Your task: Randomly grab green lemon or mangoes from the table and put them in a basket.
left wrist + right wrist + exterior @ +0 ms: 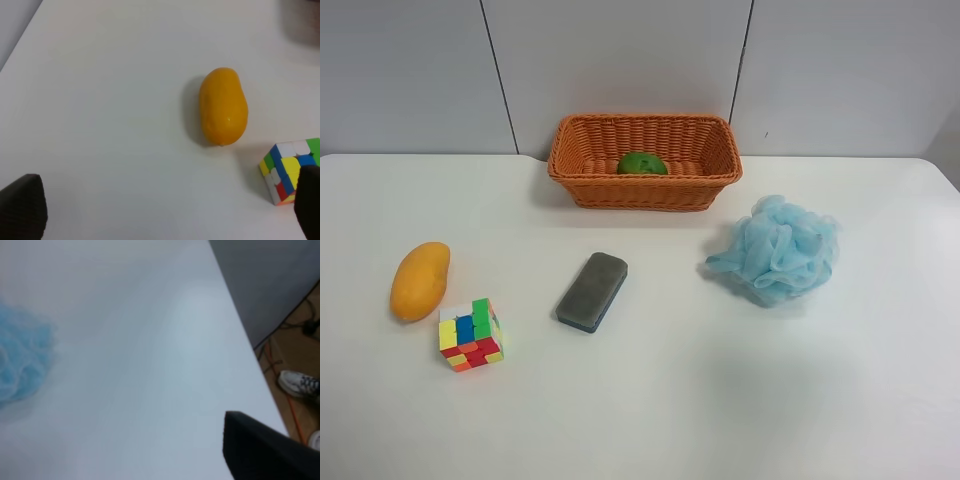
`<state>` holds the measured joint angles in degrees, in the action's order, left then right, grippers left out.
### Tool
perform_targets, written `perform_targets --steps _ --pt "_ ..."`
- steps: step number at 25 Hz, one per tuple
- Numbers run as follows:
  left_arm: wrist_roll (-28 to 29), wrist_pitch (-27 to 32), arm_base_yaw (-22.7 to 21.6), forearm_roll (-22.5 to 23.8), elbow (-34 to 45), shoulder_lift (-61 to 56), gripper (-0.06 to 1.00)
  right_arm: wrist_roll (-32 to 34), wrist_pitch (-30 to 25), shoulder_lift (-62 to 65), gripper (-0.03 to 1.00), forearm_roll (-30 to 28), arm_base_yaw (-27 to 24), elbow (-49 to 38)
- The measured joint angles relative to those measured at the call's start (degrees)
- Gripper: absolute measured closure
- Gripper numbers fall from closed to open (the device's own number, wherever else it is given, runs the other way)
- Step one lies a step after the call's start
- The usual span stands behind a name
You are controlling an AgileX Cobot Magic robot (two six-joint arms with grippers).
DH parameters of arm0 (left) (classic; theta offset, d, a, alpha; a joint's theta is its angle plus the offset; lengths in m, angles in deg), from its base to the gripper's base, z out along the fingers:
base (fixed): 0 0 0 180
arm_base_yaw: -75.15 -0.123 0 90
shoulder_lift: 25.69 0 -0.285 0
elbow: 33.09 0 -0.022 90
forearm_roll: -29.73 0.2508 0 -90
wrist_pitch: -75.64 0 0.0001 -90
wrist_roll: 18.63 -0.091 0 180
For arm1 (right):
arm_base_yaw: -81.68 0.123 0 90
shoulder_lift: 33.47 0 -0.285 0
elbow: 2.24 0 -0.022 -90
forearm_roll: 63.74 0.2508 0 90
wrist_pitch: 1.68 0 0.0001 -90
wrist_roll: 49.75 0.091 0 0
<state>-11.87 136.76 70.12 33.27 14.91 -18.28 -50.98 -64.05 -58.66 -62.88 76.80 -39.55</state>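
The green lemon (642, 164) lies inside the orange-brown wicker basket (640, 192) at the back middle of the white table (740, 390). The orange-yellow mango (419, 281) lies on the table at the exterior high view's left, apart from the basket. It also shows in the left wrist view (223, 106). My left gripper (167, 197) is open and empty above the table, short of the mango. Of my right gripper only one dark finger (260, 452) shows, over bare table near its edge, with nothing held. Neither arm shows in the exterior high view.
A multicoloured puzzle cube (470, 334) stands just beside the mango and shows in the left wrist view (287, 170). A grey eraser block (592, 291) lies mid-table. A blue bath sponge (775, 249) sits at the exterior high view's right and shows in the right wrist view (22, 360).
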Motion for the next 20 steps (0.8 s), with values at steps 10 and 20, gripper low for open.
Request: perform_targets --steps 10,20 --pt "0.0 0.0 0.0 0.0 0.0 0.0 -0.05 -1.0 1.0 16.0 -0.02 0.5 0.0 -12.1" --pt "0.0 0.0 0.0 0.0 0.0 0.0 -0.05 0.7 1.3 17.5 -0.02 -0.4 0.0 -12.4"
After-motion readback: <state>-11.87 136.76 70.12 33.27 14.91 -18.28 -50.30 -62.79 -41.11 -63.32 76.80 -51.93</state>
